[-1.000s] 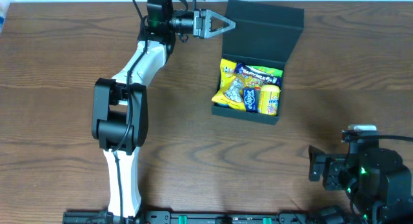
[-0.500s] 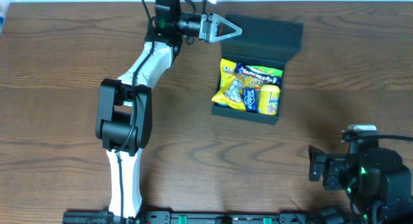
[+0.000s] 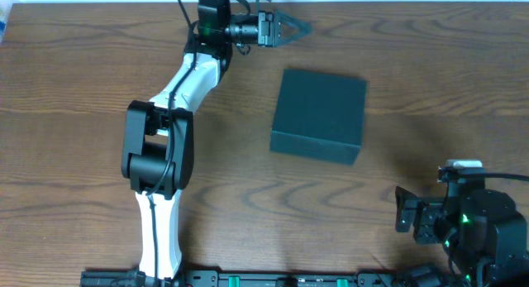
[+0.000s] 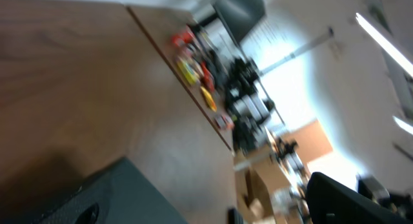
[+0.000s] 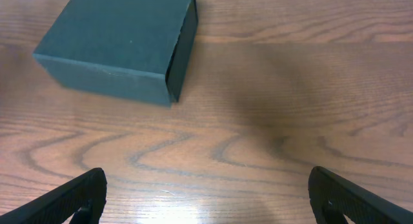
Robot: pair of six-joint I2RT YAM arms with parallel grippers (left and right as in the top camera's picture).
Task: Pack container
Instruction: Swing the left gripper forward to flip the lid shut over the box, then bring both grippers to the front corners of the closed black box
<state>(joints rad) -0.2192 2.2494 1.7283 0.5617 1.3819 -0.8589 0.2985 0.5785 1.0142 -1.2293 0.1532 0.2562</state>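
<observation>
The container (image 3: 318, 115), a dark teal-black box, lies on the wooden table with its lid down flat; nothing inside shows. It also fills the upper left of the right wrist view as the container (image 5: 116, 43). My left gripper (image 3: 297, 28) hovers by the table's far edge, up and left of the box, open and empty. The left wrist view is blurred and tilted, with the left gripper (image 4: 219, 208) framing bare table and room beyond. My right gripper (image 5: 210, 208) stands wide open over bare wood, well short of the box.
The right arm (image 3: 467, 225) sits low at the table's front right corner. The left arm (image 3: 157, 146) stretches from the front edge up the left side. Background clutter (image 4: 213, 75) lies beyond the table's edge.
The container's lid has gone from standing open, with yellow snack packets showing, to shut flat. My left gripper drew back off the lid toward the far edge. The right arm stayed still.
</observation>
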